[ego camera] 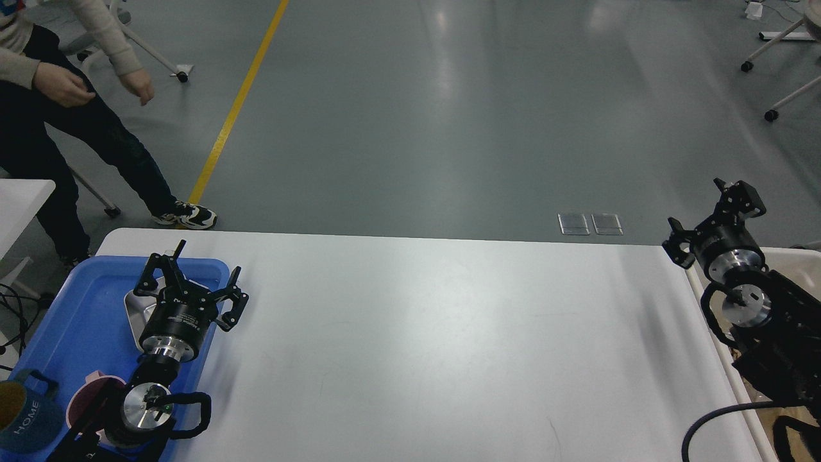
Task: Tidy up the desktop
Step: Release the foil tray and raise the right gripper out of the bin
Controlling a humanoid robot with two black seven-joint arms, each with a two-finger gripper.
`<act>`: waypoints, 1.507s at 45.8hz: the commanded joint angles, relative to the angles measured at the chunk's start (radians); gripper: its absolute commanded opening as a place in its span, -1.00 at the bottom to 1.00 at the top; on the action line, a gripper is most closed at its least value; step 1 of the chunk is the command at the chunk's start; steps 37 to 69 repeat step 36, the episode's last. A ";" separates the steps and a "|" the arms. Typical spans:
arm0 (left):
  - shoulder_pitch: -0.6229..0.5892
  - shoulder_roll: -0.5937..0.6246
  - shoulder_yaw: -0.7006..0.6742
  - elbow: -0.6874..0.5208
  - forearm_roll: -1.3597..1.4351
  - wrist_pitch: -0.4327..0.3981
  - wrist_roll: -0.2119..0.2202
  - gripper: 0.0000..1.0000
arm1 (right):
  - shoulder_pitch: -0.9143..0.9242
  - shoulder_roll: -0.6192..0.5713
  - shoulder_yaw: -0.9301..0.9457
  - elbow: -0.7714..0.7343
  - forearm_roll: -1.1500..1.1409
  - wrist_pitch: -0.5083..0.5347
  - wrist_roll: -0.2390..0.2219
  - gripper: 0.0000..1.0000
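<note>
your left claw (192,282) hangs spread open over the blue tray (77,321) at the desk's (417,340) left end; right claw (709,224), off the desk's right edge, is spread open too.

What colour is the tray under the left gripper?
Blue; the tray shows best in the head view.

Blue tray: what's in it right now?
The blue tray holds a metal dish, a pink cup and a blue "HOME" mug; the left end effector and its arm cover part.
</note>
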 commanded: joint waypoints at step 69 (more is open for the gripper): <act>0.071 0.010 -0.034 -0.207 0.000 0.037 0.000 0.93 | -0.590 0.080 0.347 0.841 -0.002 0.005 -0.001 1.00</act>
